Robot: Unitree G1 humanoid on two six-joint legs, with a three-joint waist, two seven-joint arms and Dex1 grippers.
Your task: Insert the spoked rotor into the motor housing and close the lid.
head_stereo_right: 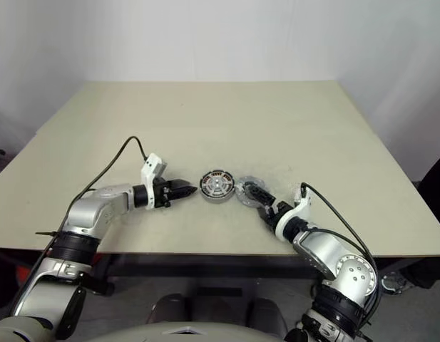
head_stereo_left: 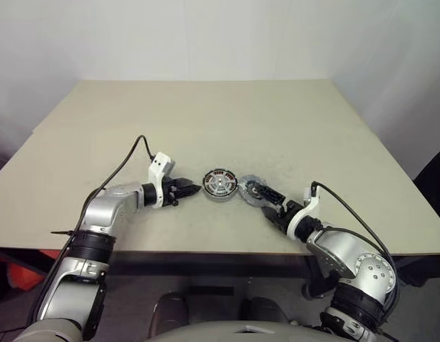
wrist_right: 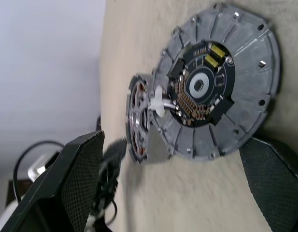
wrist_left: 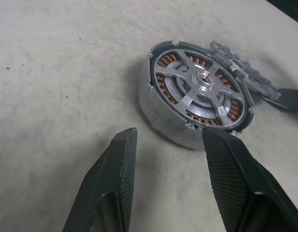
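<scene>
Beige bench [head_stereo_left: 205, 121] is carrying the motor housing [head_stereo_left: 220, 184] mid-front, lid [head_stereo_left: 249, 189] lying touching it. Left wrist view: spoked rotor [wrist_left: 202, 92] is sitting seated in the housing; left end effector [wrist_left: 170, 145] is hanging half-open, empty. Right wrist view: right end effector [wrist_right: 175, 159] is gaping wide around the lid, not gripping. You're still needing to close it.

Left arm: extended forward over the table edge, forearm angled inward. Left gripper [head_stereo_left: 193, 190]: pointing toward the right gripper and slightly downward, the two black fingers [wrist_left: 115, 183] parted with a clear gap. Right arm: elbow bent, forearm angled inward and forward. Right gripper [head_stereo_left: 257, 192]: pointing toward the left gripper, fingers [wrist_right: 76, 179] spread wide
</scene>
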